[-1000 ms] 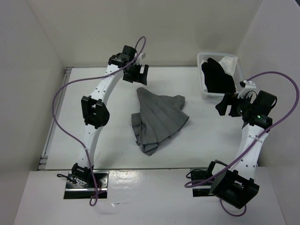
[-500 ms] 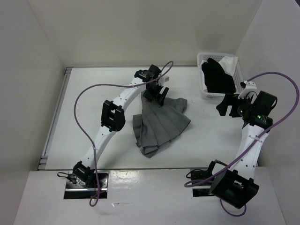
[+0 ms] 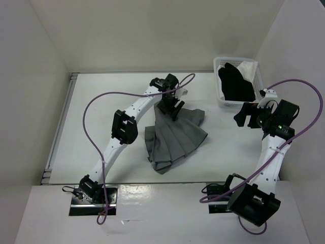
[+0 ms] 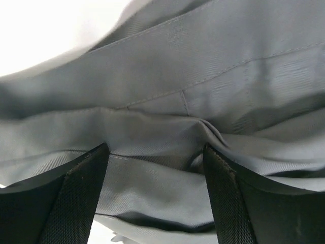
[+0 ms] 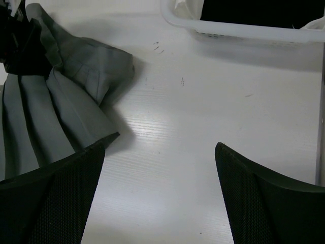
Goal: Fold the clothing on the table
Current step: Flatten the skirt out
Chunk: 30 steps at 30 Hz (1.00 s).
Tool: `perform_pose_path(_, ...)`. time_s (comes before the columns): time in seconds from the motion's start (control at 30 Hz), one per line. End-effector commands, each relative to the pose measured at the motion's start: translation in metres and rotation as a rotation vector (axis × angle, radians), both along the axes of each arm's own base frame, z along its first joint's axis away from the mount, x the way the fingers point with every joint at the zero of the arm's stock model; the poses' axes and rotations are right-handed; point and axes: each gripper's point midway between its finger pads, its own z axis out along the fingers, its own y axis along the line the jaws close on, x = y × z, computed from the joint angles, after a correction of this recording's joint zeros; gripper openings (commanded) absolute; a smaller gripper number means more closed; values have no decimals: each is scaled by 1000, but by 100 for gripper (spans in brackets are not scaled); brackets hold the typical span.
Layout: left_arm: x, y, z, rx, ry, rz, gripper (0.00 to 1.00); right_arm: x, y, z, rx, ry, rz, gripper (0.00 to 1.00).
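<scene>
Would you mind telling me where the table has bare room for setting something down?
The table is bare between the skirt and its left rail, though the left arm reaches over that patch, and between the skirt and the right arm. The far right corner is crowded: the basket sits there with the right gripper beside it.

Skirt (image 3: 175,140) lies on the worktop (image 3: 228,147), its narrow end directly under the left jaws and between them. Left of the right jaws, that skirt; just behind them, the basket (image 3: 228,104), garments (image 3: 234,84) inside.
</scene>
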Motion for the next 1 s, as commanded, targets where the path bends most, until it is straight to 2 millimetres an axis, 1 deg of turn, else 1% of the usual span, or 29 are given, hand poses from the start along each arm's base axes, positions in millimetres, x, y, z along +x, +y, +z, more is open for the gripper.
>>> perform_pose_path(0.0, -21, 22, -21, 113, 71, -48, 81, -2, -1, 8, -23, -32, -5, 92)
perform_pose_path(0.03, -21, 31, -26, 139, 87, -36, 81, -2, 0, 8, -18, -35, 3, 92)
perform_pose_path(0.1, -21, 38, -19, 164, 68, -27, 81, -2, 0, 8, -18, -35, 3, 92)
perform_pose_path(0.13, -30, 44, -25, 185, 101, -29, 81, -2, 0, 8, -18, -35, 3, 92)
perform_pose_path(0.17, -26, 49, -16, 182, 84, 3, 81, -1, 0, 9, -23, -43, 3, 92)
perform_pose_path(0.2, -22, 53, -14, 170, 73, 25, 81, -1, 0, 9, -23, -43, 3, 92)
perform_pose_path(0.23, -24, 55, -12, 168, 69, 25, 81, -1, 0, 9, -23, -43, 3, 92)
perform_pose_path(0.27, -35, 68, -11, 179, 95, 51, 81, -1, 1, 10, -19, -46, 10, 92)
perform_pose_path(0.3, -31, 67, -10, 165, 57, 71, 81, -2, 2, 12, -24, -54, 10, 92)
perform_pose_path(0.33, -33, 74, -9, 163, 55, 81, 81, -2, 2, 12, -24, -54, 10, 92)
perform_pose_path(0.37, -36, 77, 4, 153, 29, 94, 81, -2, 2, 9, -19, -46, 10, 92)
perform_pose_path(0.4, -47, 84, -8, 171, 56, 92, 81, -1, 3, 11, -19, -57, 17, 92)
perform_pose_path(0.43, -52, 91, -9, 180, 70, 100, 81, -1, 3, 11, -19, -57, 17, 92)
perform_pose_path(0.47, -55, 93, -4, 171, 63, 111, 81, -1, 4, 11, -14, -60, 24, 92)
perform_pose_path(0.5, -60, 92, -5, 158, 77, 105, 81, -1, 4, 11, -14, -60, 24, 92)
perform_pose_path(0.53, -69, 103, -9, 171, 99, 116, 81, 0, 4, 12, -19, -67, 25, 92)
perform_pose_path(0.6, -73, 105, -10, 163, 92, 127, 81, 0, 5, 13, -14, -71, 32, 92)
perform_pose_path(0.63, -74, 111, -3, 155, 81, 138, 81, 0, 5, 13, -14, -71, 32, 92)
perform_pose_path(0.67, -70, 109, 5, 137, 55, 140, 81, 1, 7, 14, -10, -74, 39, 92)
perform_pose_path(0.7, -67, 111, 14, 125, 37, 150, 82, 1, 7, 14, -10, -74, 39, 92)
perform_pose_path(0.73, -63, 110, 23, 108, 5, 143, 86, 1, 8, 14, -5, -77, 46, 92)
perform_pose_path(0.77, -52, 111, 49, 73, -65, 160, 87, 1, 8, 14, -5, -77, 46, 92)
perform_pose_path(0.8, -45, 108, 68, 47, -115, 149, 87, 1, 8, 14, -5, -77, 46, 92)
perform_pose_path(0.83, -38, 112, 92, 27, -182, 124, 89, 1, 10, 15, 1, -80, 55, 92)
perform_pose_path(0.9, -29, 117, 123, 32, -287, 98, 90, 1, 10, 15, 1, -80, 55, 92)
perform_pose_path(0.93, -22, 121, 132, 57, -350, 43, 90, 1, 10, 15, 1, -80, 55, 92)
perform_pose_path(0.97, -16, 130, 137, 84, -390, 37, 90, 1, 10, 15, 1, -80, 55, 92)
